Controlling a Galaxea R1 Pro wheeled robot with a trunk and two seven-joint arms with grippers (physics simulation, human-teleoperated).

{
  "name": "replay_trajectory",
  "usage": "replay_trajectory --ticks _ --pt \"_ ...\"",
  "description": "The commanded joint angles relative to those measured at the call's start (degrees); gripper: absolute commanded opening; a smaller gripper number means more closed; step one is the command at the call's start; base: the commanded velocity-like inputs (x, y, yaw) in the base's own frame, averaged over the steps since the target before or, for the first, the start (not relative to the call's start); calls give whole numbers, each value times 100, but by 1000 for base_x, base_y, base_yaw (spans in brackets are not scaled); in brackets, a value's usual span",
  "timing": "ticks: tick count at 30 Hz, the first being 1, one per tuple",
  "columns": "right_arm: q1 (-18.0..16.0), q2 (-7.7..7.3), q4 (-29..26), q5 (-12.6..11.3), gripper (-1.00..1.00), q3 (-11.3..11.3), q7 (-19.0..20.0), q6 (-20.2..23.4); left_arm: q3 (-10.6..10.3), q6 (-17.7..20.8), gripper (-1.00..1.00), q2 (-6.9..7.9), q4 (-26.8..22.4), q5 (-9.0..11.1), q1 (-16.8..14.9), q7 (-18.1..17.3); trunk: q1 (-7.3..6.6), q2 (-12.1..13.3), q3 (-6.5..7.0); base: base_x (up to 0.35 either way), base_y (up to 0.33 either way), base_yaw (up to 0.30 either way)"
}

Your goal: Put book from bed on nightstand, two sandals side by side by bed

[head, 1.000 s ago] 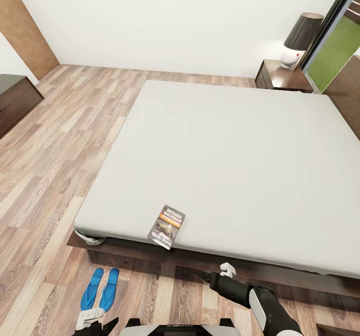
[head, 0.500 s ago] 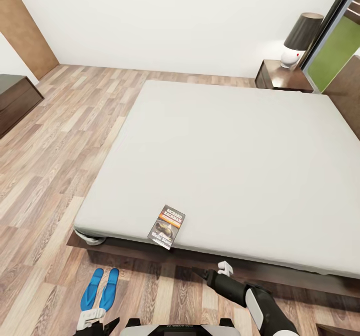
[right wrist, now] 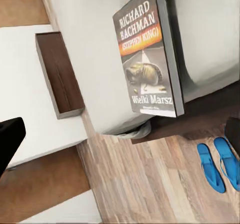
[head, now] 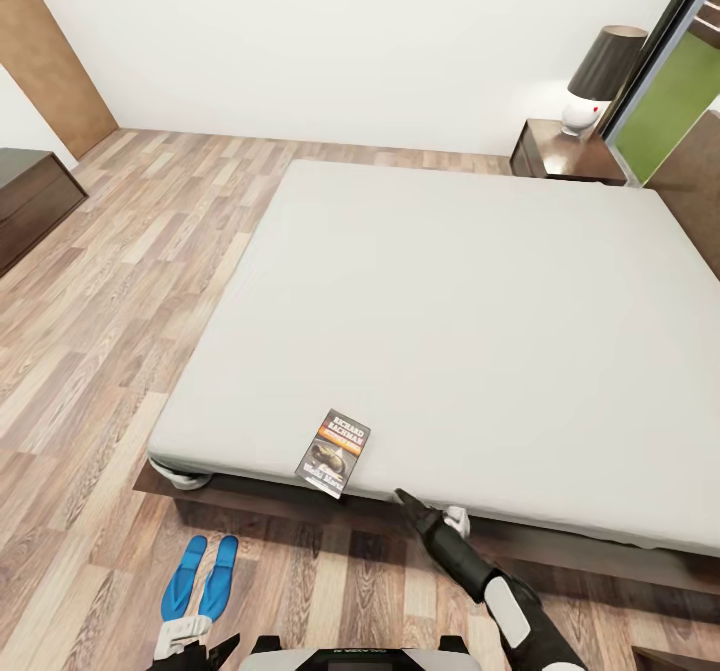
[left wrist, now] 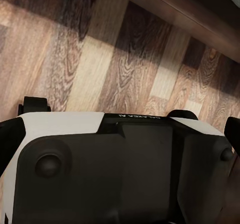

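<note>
— so where's the book (head: 334, 452) sitting?

— flat on the grey mattress of the bed (head: 470, 331), right at the near edge, close to the near left corner. its lower end pokes a little past the mattress edge. the right wrist view has it too (right wrist: 148, 53): dark cover, white "richard bachman", an orange band, "wielki marsz" near the bottom.

— and the right gripper (head: 405, 500)?

— at about mattress height, just in front of the bed's near edge, its tip pointing toward the mattress edge a bit to the right of the book. not touching the book. in the wrist view one dark fingertip (right wrist: 9, 140) shows at one side and another at the opposite side, far apart, so the jaws are spread wide with nothing between them.

— sandals?

— the two blue sandals (head: 201, 576) lie side by side on the wood-plank floor (head: 90, 351), just in front of the bed's near left corner, toes away from the bed. the right wrist view catches them as well (right wrist: 218, 165).

— left gripper?

— at the bottom edge of the head view (head: 190, 646), just nearer than the sandals; i can't tell whether its fingers are apart or together.

— anything further out?

— a nightstand (head: 562, 152) by the far right corner of the bed, carrying a lamp (head: 600, 76) with a dark shade. a dark low cabinet (head: 30, 201) stands at the left wall.
</note>
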Motion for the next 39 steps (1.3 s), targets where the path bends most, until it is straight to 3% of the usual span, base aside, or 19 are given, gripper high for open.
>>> replay_trajectory --ticks 1,5,9,22,39 --pt "-3 7 19 -129 100 -31 18 -106 13 -8 100 1 8 17 -4 -27 2 -5 -5 0 0 0" --pt "-3 8 413 -472 100 -29 21 -824 16 -15 100 1 8 17 -4 -27 2 -5 -5 0 0 0" --pt "-3 8 627 -539 100 -28 27 -995 10 -23 100 1 8 17 -4 -26 2 -5 -5 0 0 0" --pt "-3 8 742 -562 100 -27 36 -996 16 -26 100 1 8 17 -4 -27 2 -5 -5 0 7 0" --pt "-3 8 743 -563 100 -27 36 -984 8 -26 100 -3 12 13 -4 -19 2 -5 -5 0 136 0"
